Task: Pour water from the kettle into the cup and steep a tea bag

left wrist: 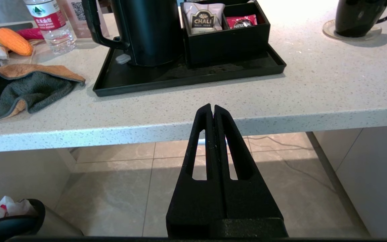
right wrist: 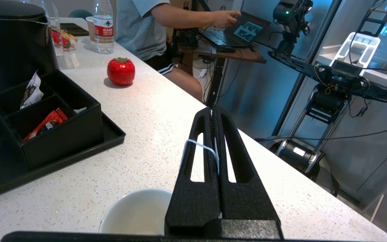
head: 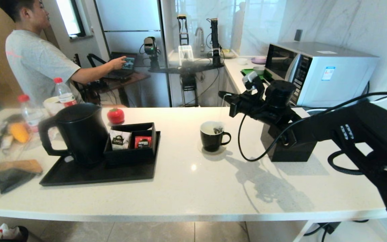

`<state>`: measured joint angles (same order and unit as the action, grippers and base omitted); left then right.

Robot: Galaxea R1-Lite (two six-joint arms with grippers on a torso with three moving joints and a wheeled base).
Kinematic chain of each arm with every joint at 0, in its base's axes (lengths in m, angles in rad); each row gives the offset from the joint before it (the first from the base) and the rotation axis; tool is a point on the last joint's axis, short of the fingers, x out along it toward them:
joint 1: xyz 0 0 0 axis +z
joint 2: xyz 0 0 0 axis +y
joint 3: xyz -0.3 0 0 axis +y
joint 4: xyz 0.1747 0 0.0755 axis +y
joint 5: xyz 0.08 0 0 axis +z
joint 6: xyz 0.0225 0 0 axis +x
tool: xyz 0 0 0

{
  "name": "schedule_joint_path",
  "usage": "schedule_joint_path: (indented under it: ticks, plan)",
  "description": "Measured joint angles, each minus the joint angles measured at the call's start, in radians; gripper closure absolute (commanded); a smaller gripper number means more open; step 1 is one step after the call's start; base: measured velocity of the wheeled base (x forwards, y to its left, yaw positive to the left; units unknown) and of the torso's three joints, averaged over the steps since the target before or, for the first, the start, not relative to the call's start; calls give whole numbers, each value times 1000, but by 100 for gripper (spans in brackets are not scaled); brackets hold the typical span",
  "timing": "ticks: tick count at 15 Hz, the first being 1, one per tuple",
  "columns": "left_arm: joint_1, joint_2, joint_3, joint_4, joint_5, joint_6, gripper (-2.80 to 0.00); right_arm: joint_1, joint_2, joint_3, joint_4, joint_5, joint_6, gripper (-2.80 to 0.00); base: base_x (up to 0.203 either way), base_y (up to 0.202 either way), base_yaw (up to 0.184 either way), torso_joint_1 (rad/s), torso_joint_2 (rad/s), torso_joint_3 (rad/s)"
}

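Above the small black mug with a white inside (head: 212, 136) on the pale speckled worktop (head: 193, 174), the right pincer (head: 226, 95) is clamped on the thin white string of a small pale tea bag (head: 218, 130) hung inside it, while the left pincer (left wrist: 212, 111) is held closed and empty in front of the worktop edge.

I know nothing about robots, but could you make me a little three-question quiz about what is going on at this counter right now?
1. True or false: the kettle is tipped over the cup.
2. What does the right gripper pinch? A) a spoon B) the tea bag string C) a red packet
3. Fill in: the left gripper is held shut in front of the edge of the ____.

Key: 1. False; the kettle stands upright on the black tray. 2. B; the bag hangs inside the cup. 3. Counter.
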<state>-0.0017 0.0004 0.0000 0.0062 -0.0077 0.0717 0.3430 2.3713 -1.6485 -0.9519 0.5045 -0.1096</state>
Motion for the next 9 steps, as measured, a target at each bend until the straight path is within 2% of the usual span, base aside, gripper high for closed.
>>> schedule_joint_path:
  ticks: [9]
  plan:
    - [0, 0, 0, 0, 0, 0, 0, -35, -29, -4, 4, 0, 2, 0, 0, 0, 0, 0, 0, 0]
